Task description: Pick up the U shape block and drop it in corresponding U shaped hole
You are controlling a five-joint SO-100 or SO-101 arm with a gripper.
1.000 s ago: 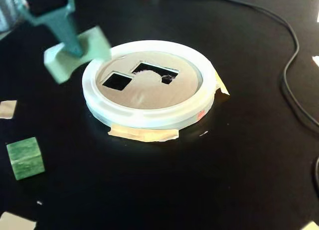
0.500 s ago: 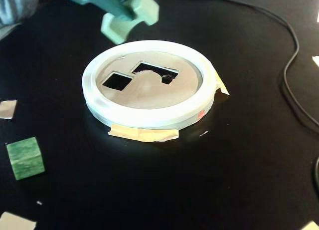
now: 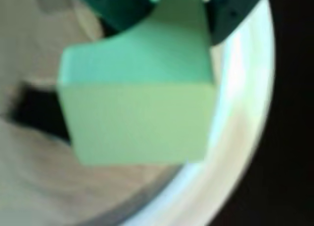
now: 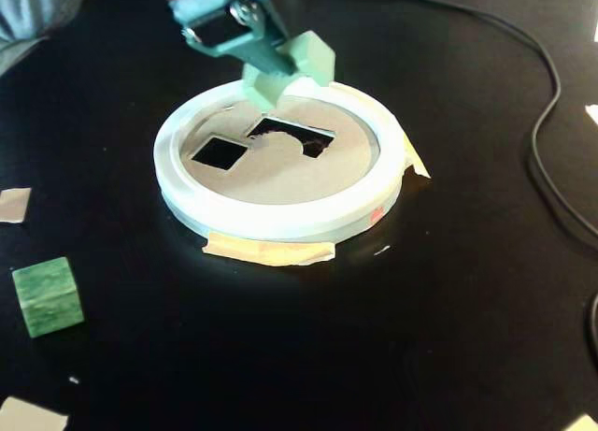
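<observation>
My gripper (image 3: 179, 5) is shut on the pale mint-green U shape block (image 3: 140, 103), which fills the middle of the wrist view with its notch up against the left jaw. In the fixed view the gripper (image 4: 280, 71) holds the block (image 4: 313, 57) in the air above the far edge of the tan disc (image 4: 271, 174) with its thick white rim (image 4: 280, 221). The U shaped hole (image 4: 294, 136) lies just below and in front of the block. In the wrist view a dark part of the hole (image 3: 34, 111) shows to the left, behind the block.
A smaller square cutout (image 4: 219, 151) sits left of the U shaped hole. A darker green cube (image 4: 47, 295) stands on the black table at the front left. A black cable (image 4: 551, 150) runs along the right. Tape scraps (image 4: 266, 251) hold the rim.
</observation>
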